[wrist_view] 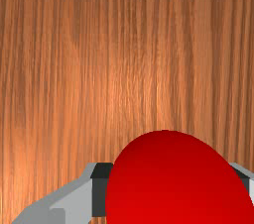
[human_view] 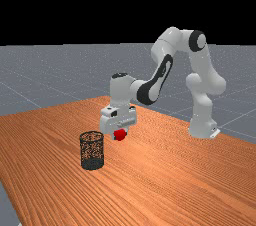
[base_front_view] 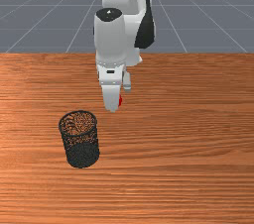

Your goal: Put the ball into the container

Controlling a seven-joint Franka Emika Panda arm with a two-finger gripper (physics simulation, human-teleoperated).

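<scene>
The gripper [wrist_view: 172, 185] is clasping the ball [human_view: 120, 134], its fingers standing a ball's width apart, evidently securing it for carrying. The ball is hanging near the container [base_front_view: 83, 155], toward the arm's base, awaiting transfer over the rim.

The orange-brown wooden table [base_front_view: 191, 129] carries an upright black wire-mesh cylindrical container [base_front_view: 83, 154]; well apart from the container stands the white arm base [human_view: 201, 127].

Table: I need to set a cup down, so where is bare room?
Bare wood borders the claw toward the front view's right, and the container toward that view's bottom. Crowded: near the container, where the claw holds the ball.
</scene>
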